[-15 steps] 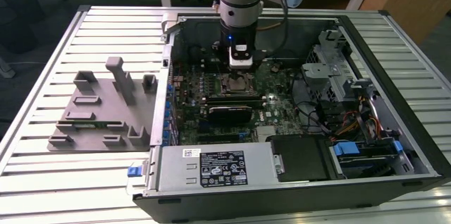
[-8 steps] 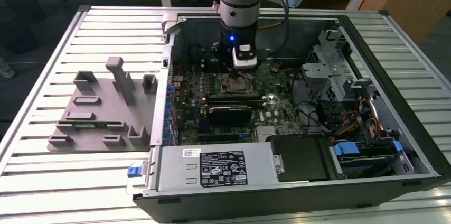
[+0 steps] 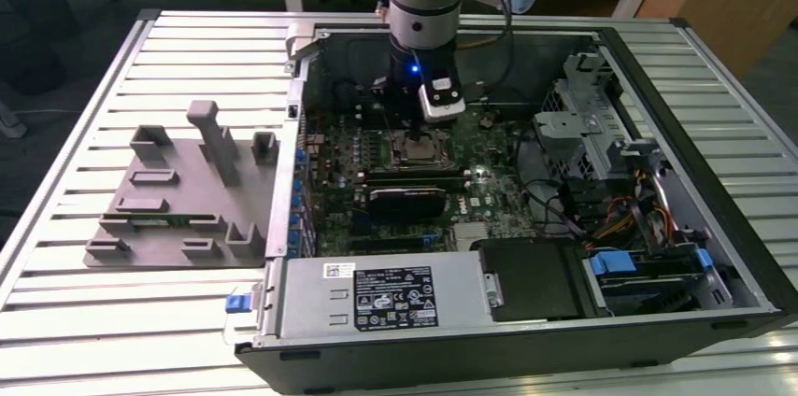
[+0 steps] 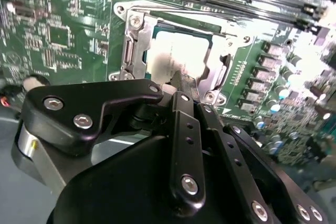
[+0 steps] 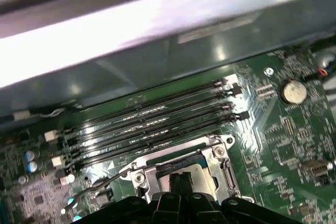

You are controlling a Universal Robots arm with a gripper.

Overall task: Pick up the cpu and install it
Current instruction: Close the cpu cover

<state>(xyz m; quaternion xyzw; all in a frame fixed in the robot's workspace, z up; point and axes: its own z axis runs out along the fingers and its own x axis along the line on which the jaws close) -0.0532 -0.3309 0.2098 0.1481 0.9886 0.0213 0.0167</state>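
Black metal two-finger gripper (image 4: 181, 83) sits closest to the lens in both wrist views, tips down over the socket.

Silver slatted metal table (image 3: 149, 321) carries everything. Open black-and-grey desktop computer case (image 3: 524, 359) lies on its side, centre to 3 o'clock in the exterior view. Grey plastic fixture block (image 3: 163, 200) with upright posts sits at 9 o'clock of the case, just beside it. Silver box power supply (image 3: 306, 307) is at 6 o'clock inside the case and carries a white sticker (image 3: 336, 272) and a black printed label (image 3: 396, 298). Green motherboard (image 3: 499, 200) fills the case floor. Four long black memory slots (image 5: 152, 124) run parallel, just beside the socket. Silver metal socket frame (image 4: 131, 45) is open.

Square silver-topped cpu (image 4: 178, 51) lies flat inside the socket frame, shiny top facing up, edges parallel to the frame. It is square, so no long axis. Faint dark print on its top is too blurred to read. Round silver coin cell (image 5: 293, 92) sits on the board, well apart from the socket.

Gripper fingertips (image 5: 176, 182) are pressed together with nothing between them, right at the cpu's top; contact cannot be told.
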